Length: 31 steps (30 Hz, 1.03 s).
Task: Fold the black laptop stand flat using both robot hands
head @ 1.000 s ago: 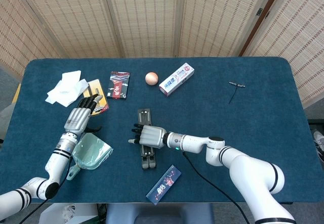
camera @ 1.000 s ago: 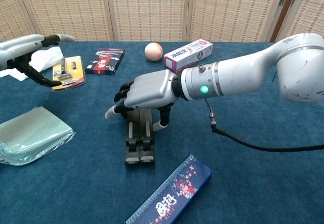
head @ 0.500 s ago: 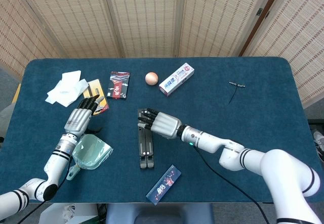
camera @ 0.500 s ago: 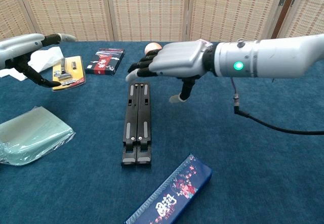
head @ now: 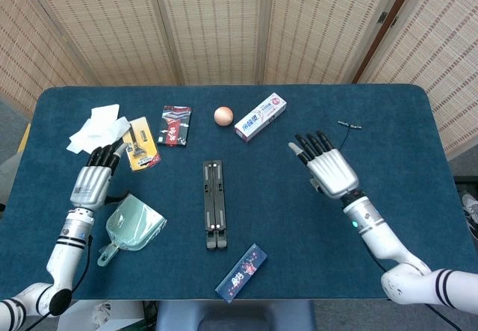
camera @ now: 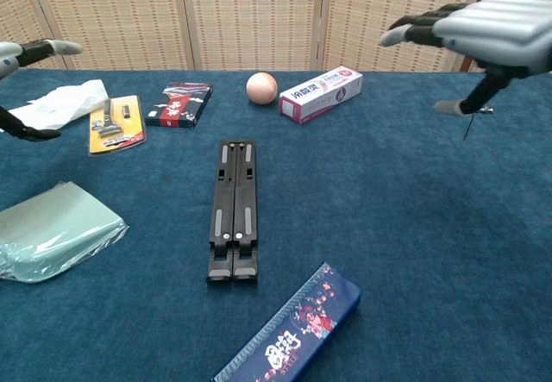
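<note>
Lying flat on felt-like blue table (head: pixel 388 114): slim black laptop stand (head: pixel 213 204)

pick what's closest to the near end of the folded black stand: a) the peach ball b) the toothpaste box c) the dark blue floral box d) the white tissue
c: the dark blue floral box lies just past the near end of the black laptop stand, while the ball, toothpaste box and tissue all sit toward the far side of the table.
</note>
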Available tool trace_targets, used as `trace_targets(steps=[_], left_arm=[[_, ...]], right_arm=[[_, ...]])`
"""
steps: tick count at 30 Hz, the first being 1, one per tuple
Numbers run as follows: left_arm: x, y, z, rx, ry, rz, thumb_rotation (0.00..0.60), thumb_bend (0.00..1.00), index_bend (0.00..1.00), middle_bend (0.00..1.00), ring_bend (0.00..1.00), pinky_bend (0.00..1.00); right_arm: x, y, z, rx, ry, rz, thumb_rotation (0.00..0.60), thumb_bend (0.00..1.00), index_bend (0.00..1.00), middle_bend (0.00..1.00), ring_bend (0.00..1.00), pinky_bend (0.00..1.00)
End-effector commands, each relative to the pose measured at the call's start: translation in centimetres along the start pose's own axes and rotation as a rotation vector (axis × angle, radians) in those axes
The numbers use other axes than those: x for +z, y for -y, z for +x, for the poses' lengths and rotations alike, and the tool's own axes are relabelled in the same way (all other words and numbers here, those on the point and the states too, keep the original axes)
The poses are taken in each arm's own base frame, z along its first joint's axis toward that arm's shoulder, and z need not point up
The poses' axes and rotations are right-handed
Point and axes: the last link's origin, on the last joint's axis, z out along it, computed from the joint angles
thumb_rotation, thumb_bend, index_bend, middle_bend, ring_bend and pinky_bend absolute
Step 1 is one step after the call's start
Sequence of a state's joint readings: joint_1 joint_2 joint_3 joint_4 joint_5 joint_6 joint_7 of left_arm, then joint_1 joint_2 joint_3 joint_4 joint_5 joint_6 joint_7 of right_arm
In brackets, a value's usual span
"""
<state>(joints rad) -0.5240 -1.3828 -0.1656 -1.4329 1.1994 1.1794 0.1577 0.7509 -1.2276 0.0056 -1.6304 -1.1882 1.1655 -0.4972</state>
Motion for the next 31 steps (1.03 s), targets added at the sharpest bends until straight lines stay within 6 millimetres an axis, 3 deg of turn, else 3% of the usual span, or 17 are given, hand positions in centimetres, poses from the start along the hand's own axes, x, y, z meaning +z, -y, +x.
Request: trace_targets(steps=[1,9,18,23,31], left_arm=[[-2.4,1.7,0.6,0.034,-0.014,0.035,0.600,0.21,0.00,0.00,0.00,0.00],[-7.5,3.7,2.3,0.032,-0.071,0.080,0.600,0.21,0.00,0.00,0.00,0.00],[-12.4,4.1,2.9,0.030,-0.135,0.100,0.600,0.21,0.00,0.00,0.00,0.00],[-14.0,4.2,2.9,0.081,-0.099,0.114,0.600,0.21,0.00,0.00,0.00,0.00],[-14.7,3.9,3.0,0.084,-0.068,0.143,0.600,0.21,0.00,0.00,0.00,0.00]], right_arm=[[-4.2,-2.9,-0.3,0.000,0.014,-0.148,0.600,0.21,0.00,0.00,0.00,0.00],[-10.5,-5.0,-1.4,0.029,0.035,-0.295,0.600,0.21,0.00,0.00,0.00,0.00],[-15.5,-5.0,-2.4,0.081,0.038,-0.377,0.600,0.21,0.00,0.00,0.00,0.00],[-16.5,-4.8,-2.9,0.083,0.045,-0.386,0.600,0.21,0.00,0.00,0.00,0.00],[-16.1,-4.3,-3.3,0.082,0.044,-0.358,0.600,0.21,0.00,0.00,0.00,0.00]])
